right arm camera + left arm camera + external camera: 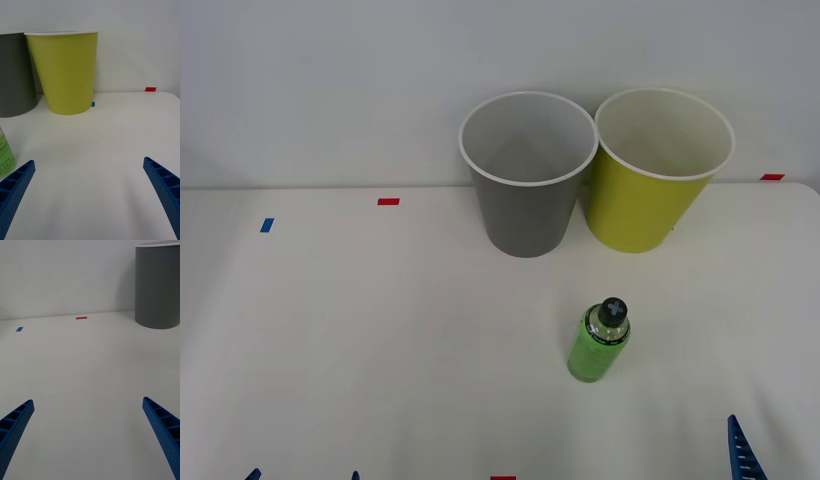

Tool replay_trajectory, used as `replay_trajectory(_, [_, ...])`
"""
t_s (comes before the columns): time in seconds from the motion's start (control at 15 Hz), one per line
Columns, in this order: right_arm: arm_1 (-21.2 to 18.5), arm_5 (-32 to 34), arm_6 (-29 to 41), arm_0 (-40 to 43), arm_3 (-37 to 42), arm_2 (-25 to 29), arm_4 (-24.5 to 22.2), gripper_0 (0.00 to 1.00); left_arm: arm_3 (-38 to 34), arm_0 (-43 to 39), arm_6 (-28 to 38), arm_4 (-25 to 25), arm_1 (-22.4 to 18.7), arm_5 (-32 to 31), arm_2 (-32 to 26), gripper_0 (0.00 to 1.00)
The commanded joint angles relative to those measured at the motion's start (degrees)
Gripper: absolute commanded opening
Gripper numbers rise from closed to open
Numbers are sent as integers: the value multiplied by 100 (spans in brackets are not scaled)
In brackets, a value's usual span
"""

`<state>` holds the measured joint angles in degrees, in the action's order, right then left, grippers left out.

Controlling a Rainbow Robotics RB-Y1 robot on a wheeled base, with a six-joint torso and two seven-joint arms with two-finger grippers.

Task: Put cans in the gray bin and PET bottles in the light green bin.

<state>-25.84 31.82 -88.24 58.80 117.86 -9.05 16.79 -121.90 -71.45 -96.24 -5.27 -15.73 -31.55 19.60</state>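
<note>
- White tabletop [360, 340] ran back to a plain pale wall; you had small red and blue tape marks [388, 201] along its far edge.
- Your gray bin [526, 175] stood upright at the back, its rim just beside that of the light green bin [658, 170] to its right; whether they touched, you could not tell.
- Your PET bottle [598, 342], wrapped in bright green with a dark cap, stood upright in front of the bins, apart from both, roughly below the gap between them.
- Your right pincer [90, 195] sat low at the near right edge, its blue ribbed fingers [165, 191] spread wide and holding nothing, the bottle well off to their left.
- Your left pincer [90, 435] sat at the near left edge, spread wide as well, over bare tabletop and well apart from the gray bin.
</note>
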Motion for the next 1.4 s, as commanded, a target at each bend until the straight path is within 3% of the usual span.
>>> replay_trajectory(0.07, [53, -26, 0, -97, -167, -44, -9, 100, 0, 0, 0, 0, 0, 0, 0, 100])
replay_trajectory(0.47, [-26, 123, -176, -229, -123, -440, 0, 100, 0, 0, 0, 0, 0, 0, 0, 100])
replay_trajectory(0.73, [-475, 88, -404, -730, -132, -1213, 44, 100, 0, 0, 0, 0, 0, 0, 0, 100])
replay_trajectory(0.93, [-571, 88, -562, -1222, -264, -1591, -44, 100, 0, 0, 0, 0, 0, 0, 0, 100])
replay_trajectory(1.4, [-589, -598, -694, -2241, -316, -1987, 114, 100, 0, 0, 0, 0, 0, 0, 0, 100])
